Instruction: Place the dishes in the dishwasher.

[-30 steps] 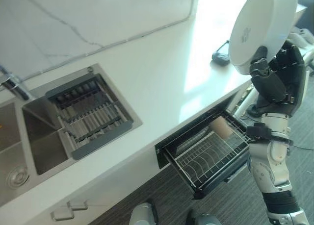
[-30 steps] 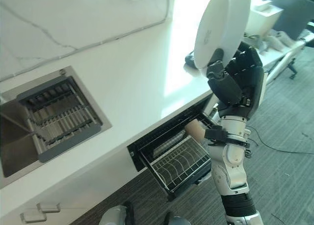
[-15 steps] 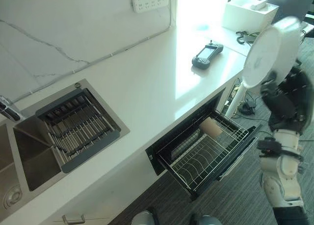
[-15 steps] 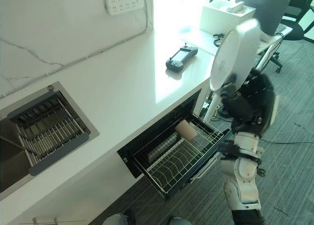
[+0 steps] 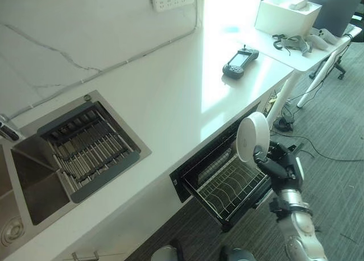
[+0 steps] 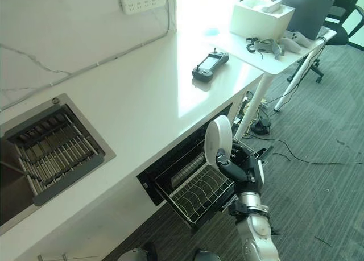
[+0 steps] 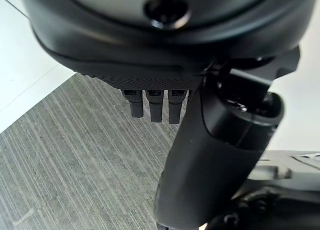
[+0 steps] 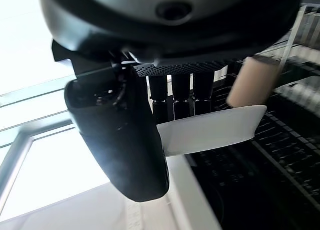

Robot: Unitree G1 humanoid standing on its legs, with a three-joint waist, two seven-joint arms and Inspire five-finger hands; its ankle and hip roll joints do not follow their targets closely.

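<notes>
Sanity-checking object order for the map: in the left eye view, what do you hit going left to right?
Sink → drying rack → dishwasher rack → white plate held on edge in the right hand → white box at the far right end of the counter.

White round plate — upright on edge, pinched in the right hand, above the open dishwasher rack — wire, dark-framed.

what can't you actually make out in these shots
- Beige cup in the dishwasher rack: blurred in the right wrist view, hidden behind the white plate in the eye views.
- Plate's rim: partly covered by the right hand in the right wrist view.
- Rack's back: shadowed under the counter.
</notes>
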